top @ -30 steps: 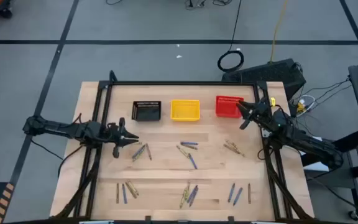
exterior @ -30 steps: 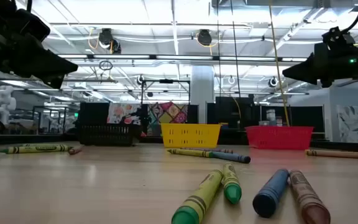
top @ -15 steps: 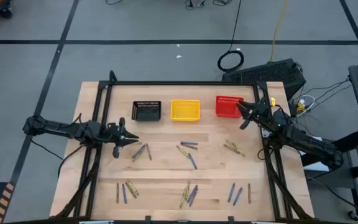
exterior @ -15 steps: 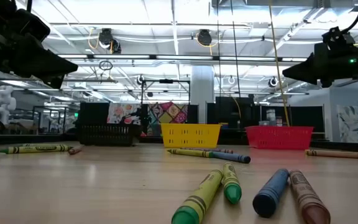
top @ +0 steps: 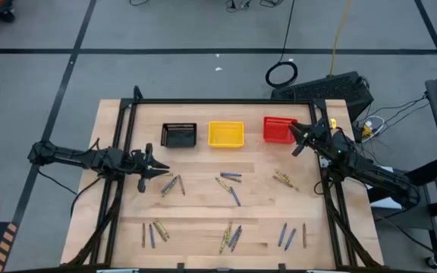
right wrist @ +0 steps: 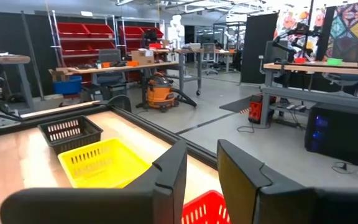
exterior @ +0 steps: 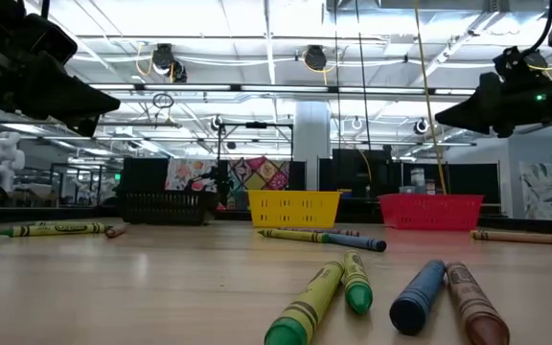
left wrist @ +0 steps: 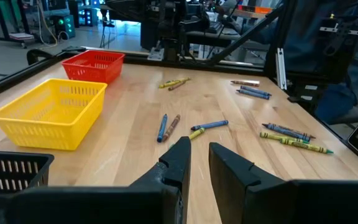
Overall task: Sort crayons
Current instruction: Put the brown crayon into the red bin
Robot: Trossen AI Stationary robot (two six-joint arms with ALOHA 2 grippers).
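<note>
Left end effector (top: 160, 173): hovering above the table's left side, just left of a small crayon cluster; fingers narrowly parted, holding nothing.
Right end effector (top: 297, 140): raised at the right edge of the red basket (top: 277, 130), at the far right; fingers a narrow gap apart, empty.
Crayons (top: 231, 189): none sorted yet by the look of it. They lie in loose groups on the bare wooden table (top: 203, 208), three groups across the middle and three more along the near edge.
Baskets: black basket (top: 178, 135), yellow basket (top: 225, 134) and red one in a row at the far side; no crayons can be made out inside.
Risk, grasp: the crayons in a cluster touch or cross, so narrow fingers may pinch two colours at once or roll one away.
Risk, slip: thin round sticks could twist out if gripped off-centre.
Risk, drop-off: baskets are light mesh; a low approach could nudge one out of line.
</note>
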